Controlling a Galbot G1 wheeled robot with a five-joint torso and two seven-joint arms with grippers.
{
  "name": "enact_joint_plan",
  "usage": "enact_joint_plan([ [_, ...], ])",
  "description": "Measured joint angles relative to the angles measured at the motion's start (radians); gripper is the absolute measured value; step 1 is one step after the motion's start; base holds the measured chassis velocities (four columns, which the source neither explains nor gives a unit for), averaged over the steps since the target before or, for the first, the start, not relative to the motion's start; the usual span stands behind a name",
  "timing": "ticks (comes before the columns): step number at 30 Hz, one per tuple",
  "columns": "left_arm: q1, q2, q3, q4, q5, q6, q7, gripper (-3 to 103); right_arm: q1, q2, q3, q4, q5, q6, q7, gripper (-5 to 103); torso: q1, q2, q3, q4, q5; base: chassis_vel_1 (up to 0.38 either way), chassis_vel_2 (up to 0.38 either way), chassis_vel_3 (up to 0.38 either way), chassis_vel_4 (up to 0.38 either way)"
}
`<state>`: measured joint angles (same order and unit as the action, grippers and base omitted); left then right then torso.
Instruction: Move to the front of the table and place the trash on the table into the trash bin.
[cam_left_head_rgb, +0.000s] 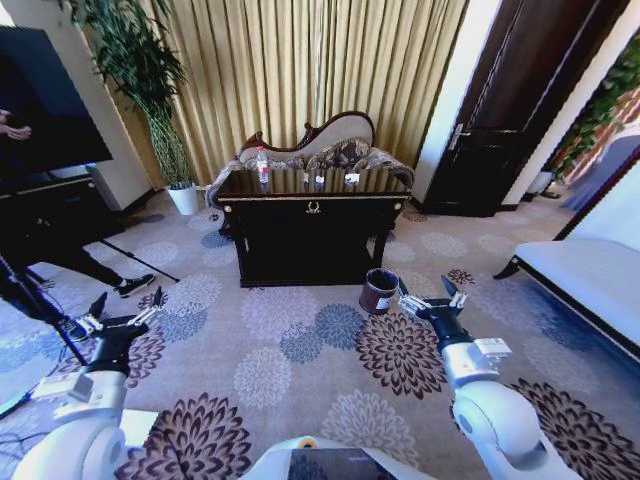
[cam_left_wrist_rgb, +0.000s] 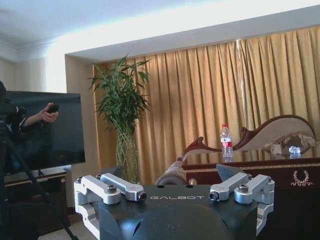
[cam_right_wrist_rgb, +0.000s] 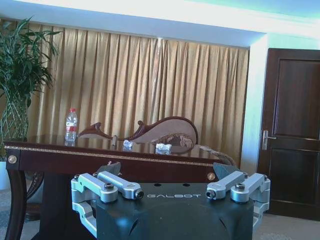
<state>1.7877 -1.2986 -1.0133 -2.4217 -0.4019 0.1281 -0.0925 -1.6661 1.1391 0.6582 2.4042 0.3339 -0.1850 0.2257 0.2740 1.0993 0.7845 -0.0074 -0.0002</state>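
Clear plastic, the bottle (cam_left_head_rgb: 262, 164) is seen on the table (cam_left_head_rgb: 312, 208) at upper centre, well apart from both spread, empty grippers (cam_left_head_rgb: 125, 319) (cam_left_head_rgb: 432, 296); the bin (cam_left_head_rgb: 379, 291) beside the right one could be bumped while driving.

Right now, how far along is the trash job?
Barely begun. Done: nothing binned; the bottle and two white scraps sit on the table. In hand: nothing held; the left gripper and right gripper hang open and empty over the carpet, short of the table. Left: drive up to the table, pick each piece and drop it into the trash bin by its right leg.
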Motion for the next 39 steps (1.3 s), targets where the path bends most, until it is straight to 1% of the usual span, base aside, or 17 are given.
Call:
enact_joint_plan([
  [5, 0.003, 0.003, -0.006, -0.013, -0.004, 0.009, 0.0, 100, -0.002, -0.003, 0.001, 0.012, 0.0, 0.0, 0.0, 100, 0.0, 0.0, 0.0, 0.0, 0.0, -0.043, 0.065, 0.047, -0.055],
  [27, 0.015, -0.006, -0.02, -0.015, -0.005, 0.005, 0.015, 100, -0.014, 0.005, -0.003, 0.018, -0.021, 0.001, -0.014, 100, 0.0, 0.0, 0.0, 0.0001, -0.0001, -0.091, 0.086, 0.085, -0.078],
  [30, 0.015, -0.007, -0.022, -0.015, -0.005, 0.003, 0.017, 100, -0.014, 0.005, -0.004, 0.014, -0.023, 0.023, -0.016, 100, 0.0, 0.0, 0.0, 0.0002, 0.0002, -0.156, 0.124, 0.162, -0.13],
  [33, 0.016, -0.01, -0.021, -0.016, -0.005, 0.002, 0.018, 100, -0.017, 0.005, -0.005, 0.012, -0.028, 0.031, -0.018, 100, 0.0, 0.0, 0.0, 0.0, 0.0004, -0.161, 0.129, 0.143, -0.146],
  [39, 0.019, -0.013, -0.019, -0.015, -0.004, -0.003, 0.019, 100, -0.019, 0.006, -0.007, 0.009, -0.031, 0.034, -0.019, 100, 0.0, 0.0, 0.0, -0.0001, -0.0003, -0.188, 0.21, 0.162, -0.195],
])
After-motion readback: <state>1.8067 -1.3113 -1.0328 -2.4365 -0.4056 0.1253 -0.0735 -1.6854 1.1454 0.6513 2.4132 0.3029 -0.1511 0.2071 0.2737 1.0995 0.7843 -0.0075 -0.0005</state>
